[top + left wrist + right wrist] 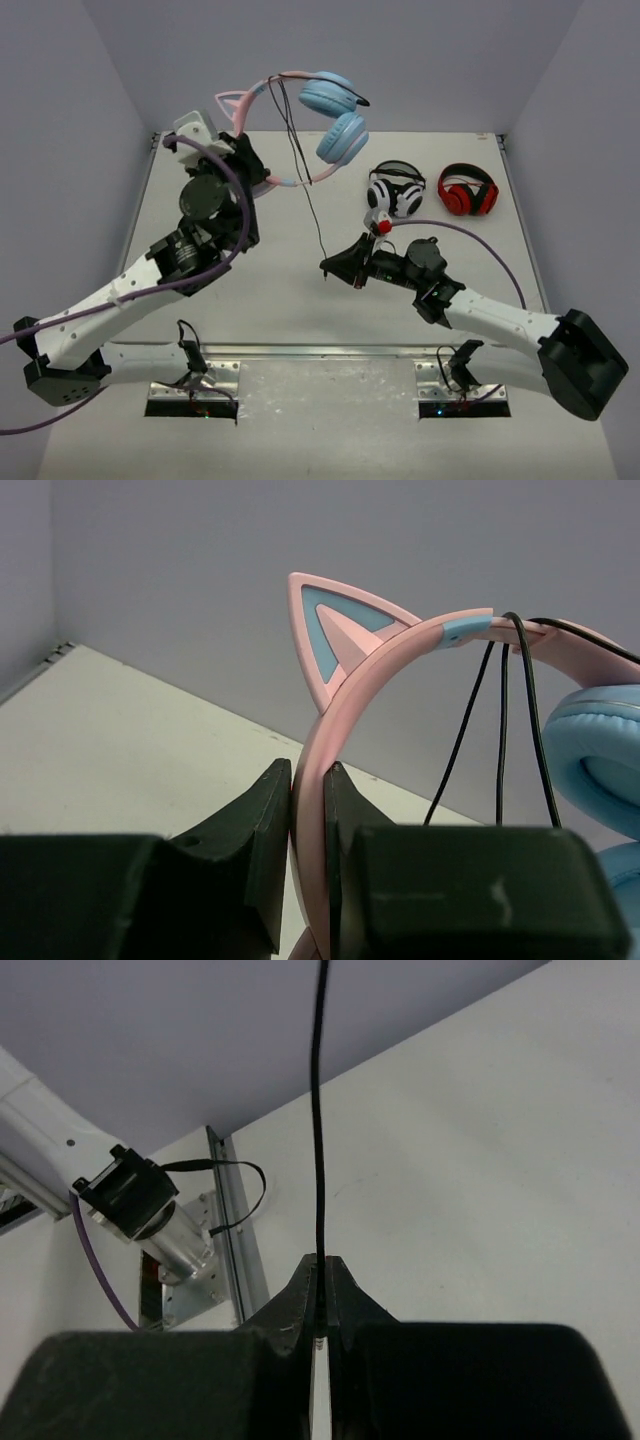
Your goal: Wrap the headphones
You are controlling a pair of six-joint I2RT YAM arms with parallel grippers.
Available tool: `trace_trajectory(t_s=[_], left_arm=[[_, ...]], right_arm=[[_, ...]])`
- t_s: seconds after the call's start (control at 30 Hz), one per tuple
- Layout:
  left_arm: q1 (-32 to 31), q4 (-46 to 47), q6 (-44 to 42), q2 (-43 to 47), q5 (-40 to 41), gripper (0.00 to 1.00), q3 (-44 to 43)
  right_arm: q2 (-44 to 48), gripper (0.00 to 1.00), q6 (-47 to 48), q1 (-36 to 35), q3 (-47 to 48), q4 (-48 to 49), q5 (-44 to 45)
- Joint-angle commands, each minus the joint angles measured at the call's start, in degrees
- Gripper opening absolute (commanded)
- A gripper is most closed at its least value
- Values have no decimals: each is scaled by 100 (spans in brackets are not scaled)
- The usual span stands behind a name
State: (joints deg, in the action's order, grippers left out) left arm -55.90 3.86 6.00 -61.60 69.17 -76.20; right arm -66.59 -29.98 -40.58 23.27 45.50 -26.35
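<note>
Held aloft: left hand [308, 780] pinches the headphones [326, 97]; right hand [322, 1264], six o'clock, nips the cable [318, 1110], which could slip.

The headphones [340, 138] hang above the table's [280, 300] back, a second pair [395, 190] then a third pair [468, 190] lying to their right.

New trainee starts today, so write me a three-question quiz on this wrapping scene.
1. True or false: the left end effector is shut on the pink headband.
2. What does the right end effector pinch? A) ear cup B) black cable C) red pair
3. Fill in: the headphones are held ___ the table.
Key: 1 true; 2 B; 3 above.
</note>
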Motion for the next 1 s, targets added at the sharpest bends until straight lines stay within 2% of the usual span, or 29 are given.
trace_trajectory(t_s=[0.0,0.07,0.23,0.27,0.33,0.47,0.67,0.8,0.93,0.97], left_arm=[[657,-651,663,-648,80,0,-833],[878,-685,789,-800,-105,0,-870],[1169,-483,324,-1275,-70,0,-818],[1178,-117,210,-1327,-35,0,-608],[1221,1,94,-1345,-87,0,-379],[1476,-716,700,-1380,-587,0,96],[1529,-930,893,-1670,-983,0,1019],[1503,-712,1272,-1469,-1940,0,1904],[1398,445,1097,-873,-2994,0,2950],[1389,571,966,-801,-3588,0,3110]], right_arm=[[628,1,440,-345,-164,-348,736],[996,1,501,-424,-235,-636,754],[1403,1,835,-671,-60,-1496,798],[1481,1,957,-688,98,-1648,807],[1587,1,1194,-680,309,-2068,894],[1772,1,1695,-688,809,-2948,1298],[1641,1,2328,-688,1705,-4074,1536],[1369,1,2890,-688,2242,-4548,1843],[1113,1,3445,-636,2507,-4804,2599],[1043,1,3507,-601,2551,-4804,2713]])
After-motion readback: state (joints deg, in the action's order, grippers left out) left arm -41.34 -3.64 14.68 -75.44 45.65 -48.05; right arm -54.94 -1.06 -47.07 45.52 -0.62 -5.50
